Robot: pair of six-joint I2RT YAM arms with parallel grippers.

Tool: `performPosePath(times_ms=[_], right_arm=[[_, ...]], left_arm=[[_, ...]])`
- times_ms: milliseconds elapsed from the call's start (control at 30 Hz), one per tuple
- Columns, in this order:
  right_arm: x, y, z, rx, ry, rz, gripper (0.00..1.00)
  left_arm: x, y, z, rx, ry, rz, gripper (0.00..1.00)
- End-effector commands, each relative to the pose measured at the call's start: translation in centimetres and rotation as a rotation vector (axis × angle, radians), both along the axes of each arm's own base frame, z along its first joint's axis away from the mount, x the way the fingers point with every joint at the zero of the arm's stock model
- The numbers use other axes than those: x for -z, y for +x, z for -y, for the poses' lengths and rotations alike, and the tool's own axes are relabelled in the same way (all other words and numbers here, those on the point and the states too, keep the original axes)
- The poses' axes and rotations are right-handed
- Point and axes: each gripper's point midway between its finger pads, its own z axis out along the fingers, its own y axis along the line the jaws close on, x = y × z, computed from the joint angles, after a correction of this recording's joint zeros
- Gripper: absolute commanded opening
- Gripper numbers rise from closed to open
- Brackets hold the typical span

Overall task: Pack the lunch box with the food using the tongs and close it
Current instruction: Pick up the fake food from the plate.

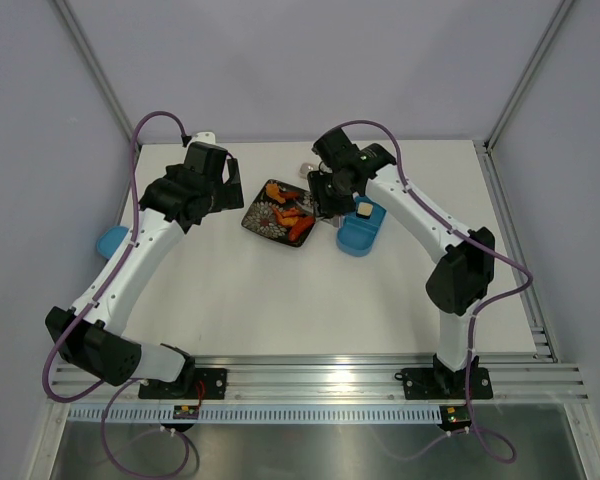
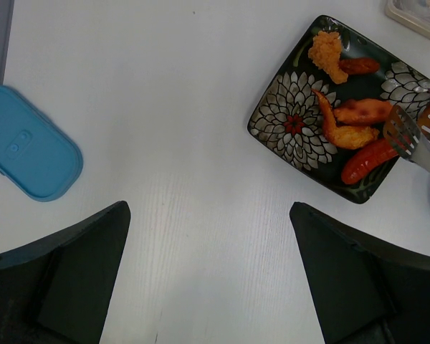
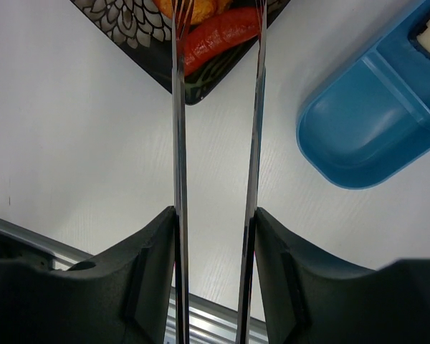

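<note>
The tongs [image 3: 178,143] are polished, mirror-bright metal. The lunch box [image 3: 358,136] and its lid [image 2: 29,147] are smooth, matt blue plastic. The plate [image 2: 287,122] is glossy, glazed black; the table [image 2: 201,179] is matt white with a faint wood grain

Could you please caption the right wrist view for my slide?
Right gripper holds the tongs with tips around a red sausage on the black plate, lunch box alongside.
</note>
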Motion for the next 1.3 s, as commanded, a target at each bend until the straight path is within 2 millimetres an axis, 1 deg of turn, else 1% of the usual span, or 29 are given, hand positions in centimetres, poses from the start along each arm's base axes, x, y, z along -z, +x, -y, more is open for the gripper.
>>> performPosePath(times_ms=[0,100,233,433,567,700,867,1133,1200,1267], right_arm=[[-1.7,-0.9,-0.1,-0.041,0.013,0.017,0.52],[-1.6,-1.4,0.3,-0.037,0.006,0.001,0.52],[-1.0,-2.2,0.2,-0.024,0.017,-0.032,0.52],[-0.9,-2.6,0.0,-0.005,0.038,-0.048,0.52],[-0.9,-3.0,-0.4,0.0,0.059,-0.062,0.52],[-0.6,-3.5,-1.2,-0.009,0.076,-0.087,0.52],[-0.2,-3.3,-1.9,-0.018,0.083,-0.087,0.52],[0.3,-1.9,-2.6,-0.031,0.074,-0.069,0.52],[-0.1,-1.6,-2.7,-0.031,0.074,-0.057,0.52],[0.0,-1.7,-2.7,-0.031,0.071,-0.063,0.52]], left_arm=[[-1.8,0.1,-0.2,-0.015,-0.032,0.069,0.99],[-1.7,0.1,-0.1,-0.013,-0.035,0.066,0.99],[-1.5,0.3,0.0,-0.011,-0.037,0.062,0.99],[-1.5,0.4,0.1,-0.008,-0.037,0.06,0.99],[-1.4,0.4,0.1,-0.008,-0.036,0.06,0.99],[-1.3,0.4,0.2,-0.006,-0.036,0.058,0.99],[-1.4,0.4,0.1,-0.007,-0.035,0.061,0.99],[-1.3,0.3,0.1,-0.006,-0.032,0.06,0.99],[-1.3,0.2,-0.1,-0.009,-0.029,0.059,0.99],[-1.2,0.1,-0.1,-0.01,-0.028,0.057,0.99]])
